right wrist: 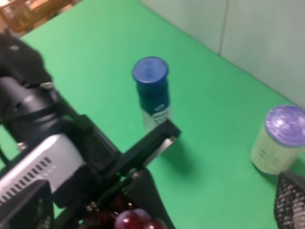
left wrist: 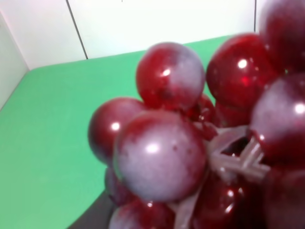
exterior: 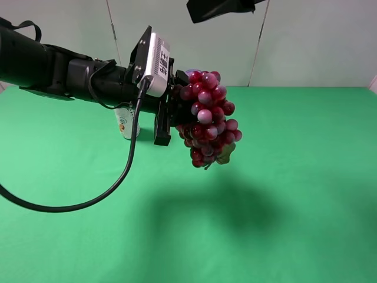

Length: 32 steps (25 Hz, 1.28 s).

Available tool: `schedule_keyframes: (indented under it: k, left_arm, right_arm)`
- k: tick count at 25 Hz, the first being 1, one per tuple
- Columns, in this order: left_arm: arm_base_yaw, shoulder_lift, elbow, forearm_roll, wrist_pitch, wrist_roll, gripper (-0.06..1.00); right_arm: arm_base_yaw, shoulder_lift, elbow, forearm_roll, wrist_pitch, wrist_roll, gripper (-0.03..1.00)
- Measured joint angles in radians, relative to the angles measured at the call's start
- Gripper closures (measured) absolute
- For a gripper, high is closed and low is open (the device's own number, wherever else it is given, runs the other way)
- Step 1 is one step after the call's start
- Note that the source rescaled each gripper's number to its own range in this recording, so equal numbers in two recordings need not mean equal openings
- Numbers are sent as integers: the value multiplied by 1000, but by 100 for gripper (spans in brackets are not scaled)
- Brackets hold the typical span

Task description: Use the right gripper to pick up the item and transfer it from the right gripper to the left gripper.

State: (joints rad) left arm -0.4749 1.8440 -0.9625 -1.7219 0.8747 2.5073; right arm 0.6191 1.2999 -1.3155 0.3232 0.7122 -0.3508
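The grape bunch (exterior: 207,118) is held aloft over the green table (exterior: 306,194), clamped in the left gripper (exterior: 169,113), its fingertips buried behind fruit. The right gripper (exterior: 219,9) is cut off at the far edge, but its jaws are open. Black print on the white box (exterior: 159,62) is seen but unreadable. From the high camera, the blue-capped bottle (right wrist: 151,90) is mostly hidden behind the arm.

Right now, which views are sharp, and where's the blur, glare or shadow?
Exterior high: sharp, even light; grapes cast a soft shadow on the table. Left wrist: grapes fill the frame, soft-focus, with glare spots. Right wrist: blurred overall; bottle and jar smeared.
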Motion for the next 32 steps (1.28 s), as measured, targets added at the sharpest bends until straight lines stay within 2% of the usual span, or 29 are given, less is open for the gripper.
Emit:
schedule_keyframes:
  k: [9, 13, 16, 22, 27, 32]
  left_arm:
    - [0, 0, 0, 0, -5, 0, 93]
    - [0, 0, 0, 1, -23, 0, 93]
    - [0, 0, 0, 1, -37, 0, 94]
    - [0, 0, 0, 1, -41, 0, 94]
    - [0, 0, 0, 1, -43, 0, 94]
    - [0, 0, 0, 1, -43, 0, 94]
  right_arm:
    - [-14, 0, 7, -246, 19, 253, -3]
    - [-96, -20, 65, -297, 26, 351, -3]
    - [-190, -64, 154, -323, 28, 414, -3]
    - [-301, -246, 330, -397, 31, 536, -3]
    - [-305, -465, 478, -482, 32, 630, -3]
    - [-305, -706, 619, -504, 70, 648, -3]
